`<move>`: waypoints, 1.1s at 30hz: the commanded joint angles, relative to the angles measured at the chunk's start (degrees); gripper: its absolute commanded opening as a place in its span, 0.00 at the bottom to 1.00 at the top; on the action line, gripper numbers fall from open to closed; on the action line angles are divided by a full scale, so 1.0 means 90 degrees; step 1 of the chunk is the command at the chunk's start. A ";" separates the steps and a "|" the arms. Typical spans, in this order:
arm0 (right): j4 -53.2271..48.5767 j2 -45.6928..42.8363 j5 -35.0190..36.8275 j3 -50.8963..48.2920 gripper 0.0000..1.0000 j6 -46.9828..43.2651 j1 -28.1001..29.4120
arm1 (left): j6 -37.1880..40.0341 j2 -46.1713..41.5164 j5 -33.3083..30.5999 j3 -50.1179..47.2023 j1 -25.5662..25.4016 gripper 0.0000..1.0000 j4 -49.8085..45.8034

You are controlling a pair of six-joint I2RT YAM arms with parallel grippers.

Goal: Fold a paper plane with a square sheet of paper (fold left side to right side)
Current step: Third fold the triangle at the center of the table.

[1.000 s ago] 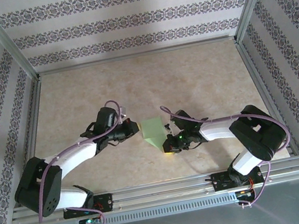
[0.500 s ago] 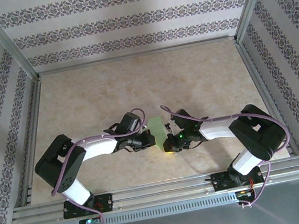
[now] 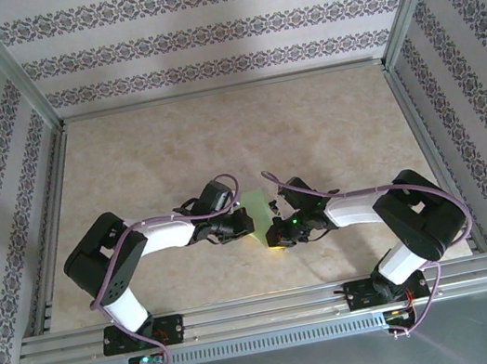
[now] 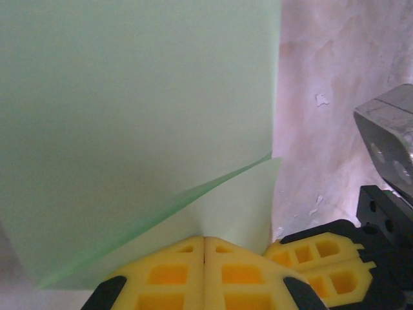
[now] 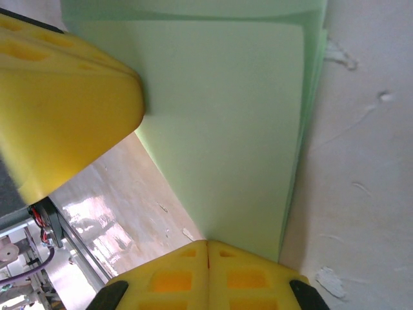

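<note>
The square sheet of paper (image 3: pixel 255 204) is light green and lies on the table between my two grippers, folded over on itself. My left gripper (image 3: pixel 247 226) is shut on its left flap and holds it over the right part. In the left wrist view the flap (image 4: pixel 129 116) stands lifted above the lower layer, and the left gripper (image 4: pixel 204 240) meets the paper at its closed seam. My right gripper (image 3: pixel 276 240) is shut, with its tips on the sheet's near end. In the right wrist view the right gripper (image 5: pixel 207 243) touches the stacked layers of the sheet (image 5: pixel 226 129).
The beige tabletop (image 3: pixel 217 139) stretches away behind the paper. Aluminium rails (image 3: pixel 248 311) run along the near edge, and patterned walls enclose the other sides. The two grippers' fingers stand very close: my right gripper's yellow fingers (image 4: pixel 322 261) show in the left wrist view, and a left finger (image 5: pixel 64 110) shows in the right wrist view.
My left arm has swung right, carrying the paper's left flap over the right part; the sheet now shows as a narrow strip. The right arm has stayed put.
</note>
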 commanded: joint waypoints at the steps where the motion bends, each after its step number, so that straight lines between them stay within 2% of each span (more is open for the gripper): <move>1: -0.0988 0.0128 0.0958 -0.0143 0.00 -0.0162 -0.0109 | -0.0101 0.0146 -0.0161 0.0174 -0.0032 0.00 -0.0362; 12: -0.0865 -0.0281 0.0567 0.0435 0.00 0.0219 0.0064 | -0.0105 0.0363 -0.0238 0.0314 -0.0032 0.00 -0.0883; 22: -0.0510 0.0359 0.0785 0.0974 0.00 0.0380 0.0327 | -0.0097 0.0388 -0.0228 0.0340 -0.0032 0.00 -0.0909; 33: -0.0432 0.0668 0.0913 0.0850 0.00 0.0494 0.0356 | -0.0104 0.0412 -0.0272 0.0329 -0.0032 0.00 -0.0937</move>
